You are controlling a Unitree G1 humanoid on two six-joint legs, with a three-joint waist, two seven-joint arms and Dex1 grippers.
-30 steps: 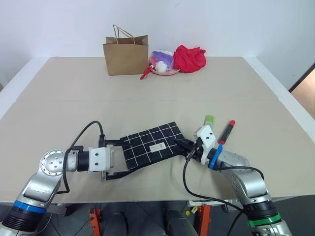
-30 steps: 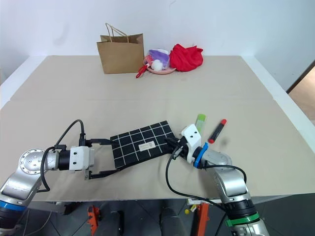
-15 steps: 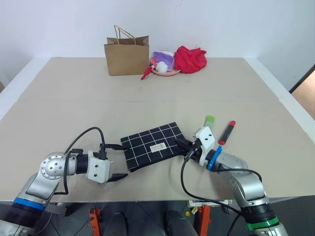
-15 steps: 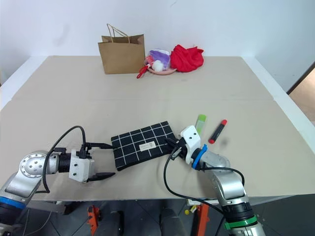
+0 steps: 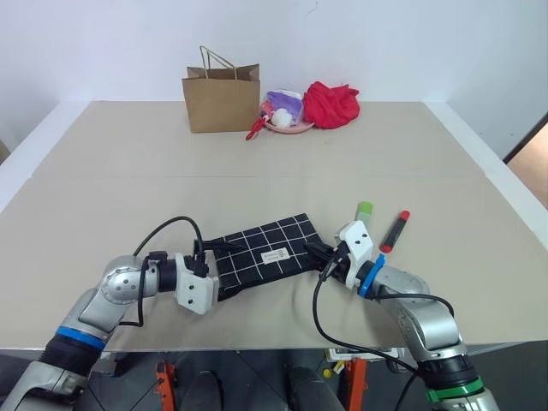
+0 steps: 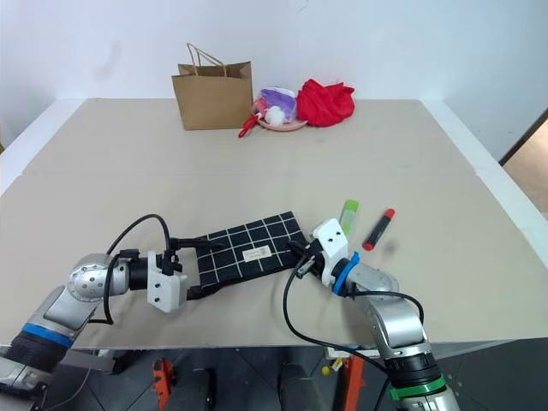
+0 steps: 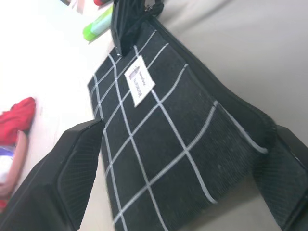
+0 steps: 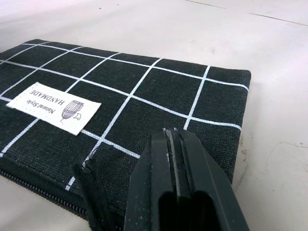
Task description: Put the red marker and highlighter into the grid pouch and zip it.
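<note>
The grid pouch (image 5: 267, 253) lies flat on the table near the front edge, white label up. My left gripper (image 5: 220, 267) is open, its two fingers (image 7: 72, 178) either side of the pouch's left end. My right gripper (image 8: 174, 144) is shut, its tips over the pouch's right corner (image 5: 312, 251); a black zipper pull (image 8: 90, 190) hangs just beside them. The light-green highlighter (image 5: 364, 208) and the red marker (image 5: 394, 229) lie on the table just beyond my right wrist, apart from the pouch.
At the far side of the table stand a brown paper bag (image 5: 220, 97), a pink plate (image 5: 287, 125) with small items and a red cloth (image 5: 330, 103). The table's front edge (image 5: 257, 347) runs just under both arms.
My left gripper has rolled and moved right, closing in on the pouch's left end. The right gripper and the pouch have stayed where they were.
</note>
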